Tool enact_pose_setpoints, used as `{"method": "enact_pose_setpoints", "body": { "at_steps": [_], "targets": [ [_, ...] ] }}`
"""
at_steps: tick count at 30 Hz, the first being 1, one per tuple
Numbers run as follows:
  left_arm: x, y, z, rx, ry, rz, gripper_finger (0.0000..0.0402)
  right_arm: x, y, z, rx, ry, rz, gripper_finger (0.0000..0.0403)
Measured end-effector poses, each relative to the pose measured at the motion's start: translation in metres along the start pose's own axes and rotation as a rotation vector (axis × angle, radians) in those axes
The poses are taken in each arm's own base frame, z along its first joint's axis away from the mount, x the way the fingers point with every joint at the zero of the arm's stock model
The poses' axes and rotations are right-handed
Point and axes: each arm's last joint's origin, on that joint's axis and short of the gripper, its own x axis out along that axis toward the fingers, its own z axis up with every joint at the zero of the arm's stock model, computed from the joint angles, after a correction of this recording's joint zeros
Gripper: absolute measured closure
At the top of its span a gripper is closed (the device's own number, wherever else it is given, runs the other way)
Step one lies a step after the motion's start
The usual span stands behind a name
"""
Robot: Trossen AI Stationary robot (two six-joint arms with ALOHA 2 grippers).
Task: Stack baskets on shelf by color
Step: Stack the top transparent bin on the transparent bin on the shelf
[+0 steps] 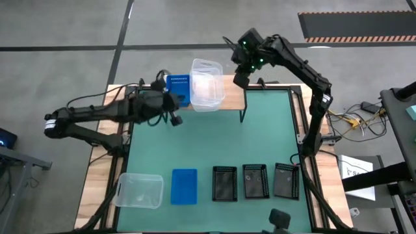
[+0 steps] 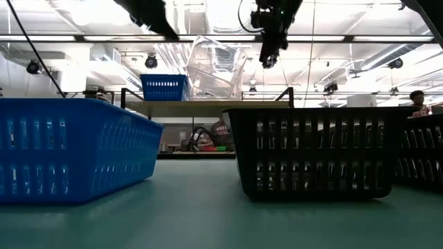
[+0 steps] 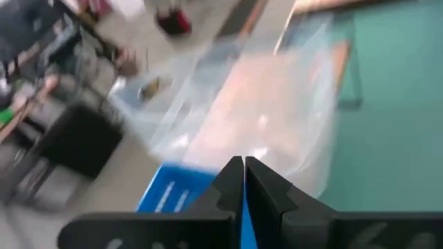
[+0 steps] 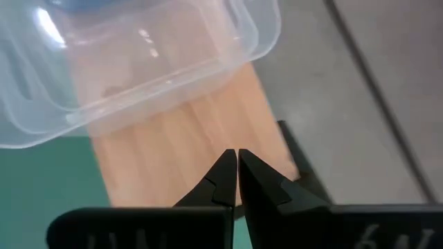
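On the shelf [image 1: 227,88], a clear basket [image 1: 207,83] sits tilted beside a blue one [image 1: 177,88]; my left pincer [image 1: 174,107] and right pincer [image 1: 240,79] hover near it, both closed, empty.

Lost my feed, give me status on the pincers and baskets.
Both pincers shut, empty: left pincer beside shelf, right pincer above it. Blue basket and tilted clear basket on shelf. Nothing blocking.
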Motion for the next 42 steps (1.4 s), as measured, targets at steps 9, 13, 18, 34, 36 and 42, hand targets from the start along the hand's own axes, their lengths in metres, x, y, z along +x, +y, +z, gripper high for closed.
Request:
{"method": "enact_pose_setpoints", "body": {
  "at_steps": [9,13,18,34,36,42],
  "targets": [
    [0.034,0.033,0.004,0.048,0.088,-0.043,0.0402,0.032,-0.006,-0.004,0.013,-0.033,0.078,0.0394],
    [0.046,0.037,-0.001,0.049,0.121,-0.026,0.0402,0.04,-0.007,-0.004,0.02,-0.05,0.07,0.0394],
    [0.055,0.036,-0.002,0.047,0.129,-0.022,0.0402,0.049,-0.006,-0.003,0.032,-0.09,0.113,0.0394],
    [0.062,0.033,-0.003,0.043,0.119,-0.043,0.0402,0.054,0.0,0.003,0.038,-0.164,0.184,0.0394],
    [0.062,0.033,-0.003,0.043,0.12,-0.043,0.0402,0.054,0.001,0.003,0.035,-0.164,0.186,0.0394],
    [0.062,0.033,-0.004,0.036,0.121,-0.043,0.0402,0.053,0.004,0.004,0.028,-0.167,0.189,0.0394]
  ]
}}
